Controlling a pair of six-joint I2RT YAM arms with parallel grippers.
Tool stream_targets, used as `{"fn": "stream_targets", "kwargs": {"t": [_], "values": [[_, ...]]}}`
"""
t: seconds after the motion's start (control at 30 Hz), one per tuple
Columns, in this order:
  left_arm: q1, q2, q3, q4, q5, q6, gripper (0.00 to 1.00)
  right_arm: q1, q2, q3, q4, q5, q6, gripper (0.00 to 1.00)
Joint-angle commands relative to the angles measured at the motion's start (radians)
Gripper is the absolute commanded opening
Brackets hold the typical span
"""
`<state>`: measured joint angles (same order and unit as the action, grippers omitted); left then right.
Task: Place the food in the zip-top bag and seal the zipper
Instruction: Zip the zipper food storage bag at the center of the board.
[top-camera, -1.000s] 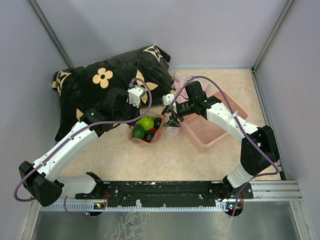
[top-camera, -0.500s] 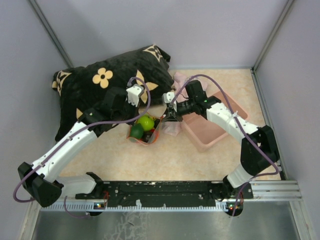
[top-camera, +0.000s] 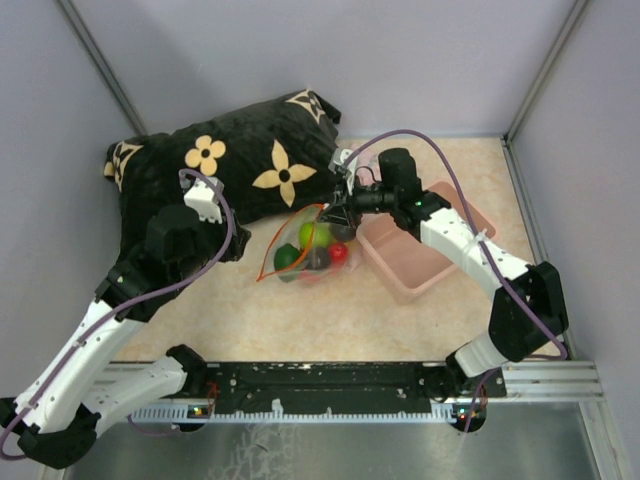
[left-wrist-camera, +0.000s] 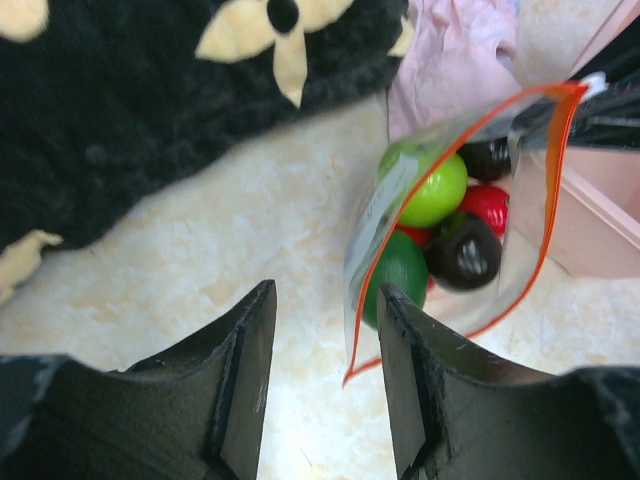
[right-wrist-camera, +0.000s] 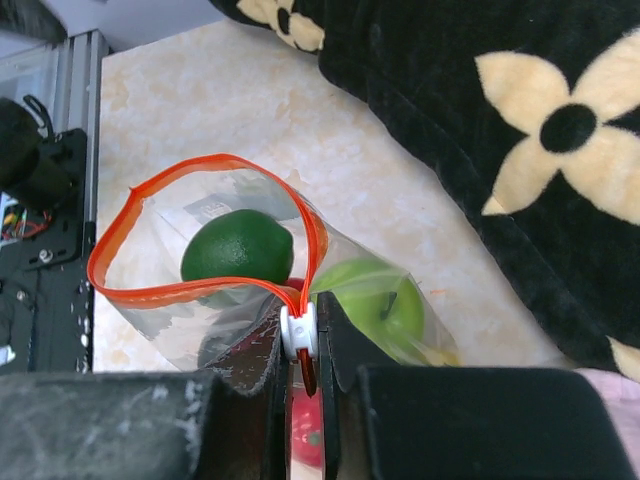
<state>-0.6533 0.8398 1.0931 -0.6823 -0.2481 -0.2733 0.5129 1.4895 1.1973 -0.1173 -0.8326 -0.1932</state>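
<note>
The zip-top bag (top-camera: 305, 248) lies on the table beside the pillow, with its mouth gaping. The food is inside: a lime-green fruit (top-camera: 316, 235), a dark green one (top-camera: 286, 258), a red one (top-camera: 339, 253) and a dark brown one (left-wrist-camera: 465, 252). My right gripper (top-camera: 341, 213) is shut on the white slider (right-wrist-camera: 300, 334) of the orange-red zipper (right-wrist-camera: 205, 290), at the bag's far right corner. My left gripper (left-wrist-camera: 325, 335) is open with nothing between its fingers. It hovers over bare table just left of the bag (left-wrist-camera: 455, 230). In the top view the left gripper (top-camera: 232, 243) sits against the pillow's edge.
A black pillow (top-camera: 225, 165) with cream flowers fills the back left. A pink plastic bin (top-camera: 430, 250) stands right of the bag, under the right arm. A pale pink cloth (left-wrist-camera: 455, 60) lies crumpled behind the bag. Walls close in on three sides.
</note>
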Motion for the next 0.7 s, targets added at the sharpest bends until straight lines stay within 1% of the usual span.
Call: {"fn": "stream_targets", "kwargs": {"t": [0.0,0.07,0.13,0.27,0.33,0.43,0.47,0.6,0.67], "values": [[0.004,-0.042,-0.106,-0.025,0.080,-0.098,0.53,-0.001,-0.062,-0.008,0.123,0.038,0.118,0.00],[0.004,-0.071,-0.172,-0.005,0.107,-0.123,0.54,-0.002,-0.066,-0.018,0.132,0.041,0.118,0.00],[0.004,-0.093,-0.250,0.024,0.158,-0.123,0.57,-0.002,-0.066,-0.023,0.135,0.041,0.115,0.00],[0.004,-0.116,-0.288,0.043,0.170,-0.135,0.59,-0.002,-0.067,-0.026,0.136,0.036,0.113,0.00],[0.004,-0.129,-0.287,0.062,0.146,-0.102,0.60,-0.001,-0.069,-0.031,0.138,0.032,0.103,0.00],[0.004,-0.128,-0.273,0.069,0.048,-0.061,0.71,-0.002,-0.073,-0.038,0.135,0.031,0.086,0.00],[0.004,-0.122,-0.274,0.076,0.029,-0.034,0.73,-0.002,-0.074,-0.040,0.134,0.032,0.080,0.00],[0.004,-0.081,-0.268,0.135,0.016,0.143,0.74,-0.002,-0.072,-0.045,0.138,0.018,0.062,0.00],[0.004,-0.062,-0.264,0.163,0.064,0.265,0.74,-0.002,-0.069,-0.045,0.143,0.007,0.059,0.00]]}}
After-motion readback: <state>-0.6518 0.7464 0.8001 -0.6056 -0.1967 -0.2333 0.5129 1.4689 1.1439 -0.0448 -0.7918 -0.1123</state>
